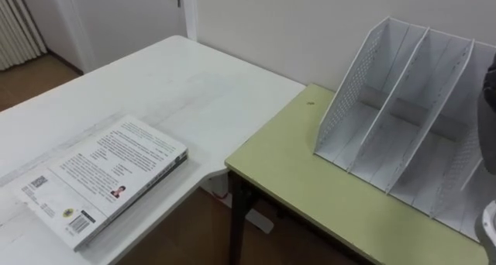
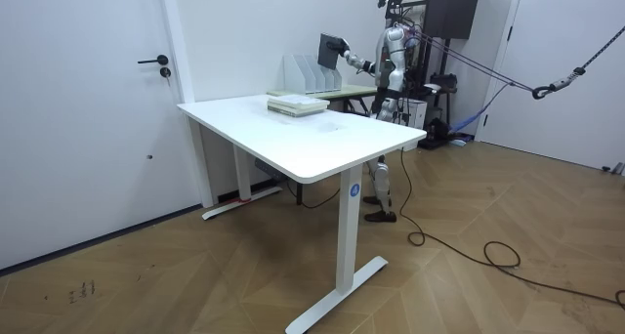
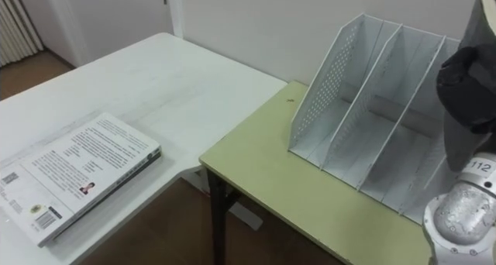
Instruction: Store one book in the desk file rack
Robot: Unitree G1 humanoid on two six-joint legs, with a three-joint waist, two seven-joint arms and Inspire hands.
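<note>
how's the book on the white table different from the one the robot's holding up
The table book lies flat on the white table; the held book stands upright in the right hand, raised near the file rack. The table book shows a pale printed cover; the held book looks dark. Neither is in the rack yet.

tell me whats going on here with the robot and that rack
The robot stands at the green desk and holds a dark book up in its right robot hand, close above the white file rack. The book is not in the rack yet, and no book stands in the compartments that show. Another book lies flat on the white table next to the desk.
</note>
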